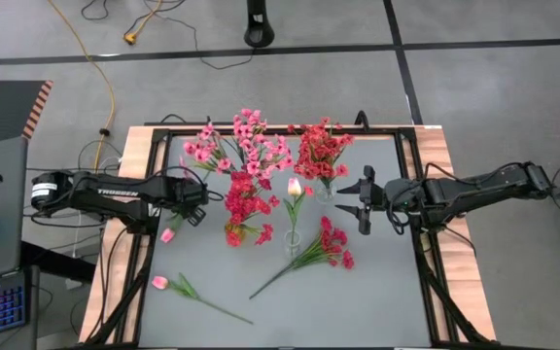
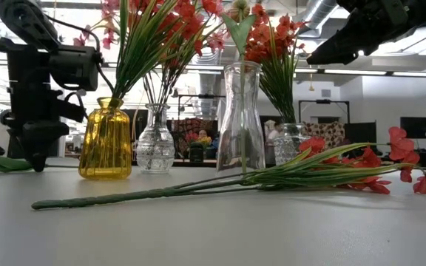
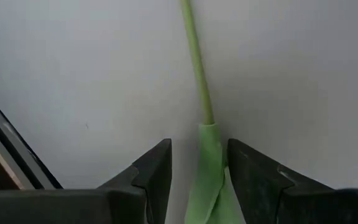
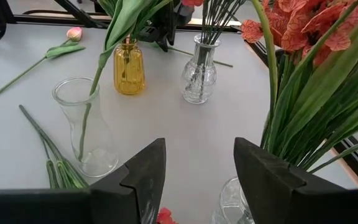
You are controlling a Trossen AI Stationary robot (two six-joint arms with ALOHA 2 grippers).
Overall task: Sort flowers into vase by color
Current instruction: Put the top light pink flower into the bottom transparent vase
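Pink and red flowers (image 1: 251, 156) crowd the middle of the grey worktop (image 1: 358, 301), most of them standing in four vases. Taking the amber glass vase (image 2: 106, 140) as the landmark: it holds magenta sprigs on green stems, and in the low view a small patterned clear vase (image 2: 154, 140) stands just beside it, farther back. A taller plain clear vase (image 2: 240, 118) stands on the amber vase's other side, nearer the camera, with one pale tulip bud (image 1: 295, 187) in it. Beyond that, a fourth clear vase (image 2: 292, 142) carries a red bunch (image 1: 321, 148).

Three stems lie loose. A red sprig (image 1: 327, 243) lies flat on the worktop in front of the tall clear vase, its stem pointing toward the near edge. A pink tulip (image 1: 160, 283) lies well apart from the amber vase, toward the near left corner. Another pink bud (image 1: 168, 234) lies just beside the left gripper (image 1: 194, 204).

The left gripper is low over the worktop, to the left of the amber vase, its fingers (image 3: 151, 171) apart and straddling a green stem (image 3: 197, 68) without visibly pinching it. The right gripper (image 1: 365, 199) hangs raised on the far side of the vases from the left one, fingers (image 4: 263, 171) spread and holding nothing.
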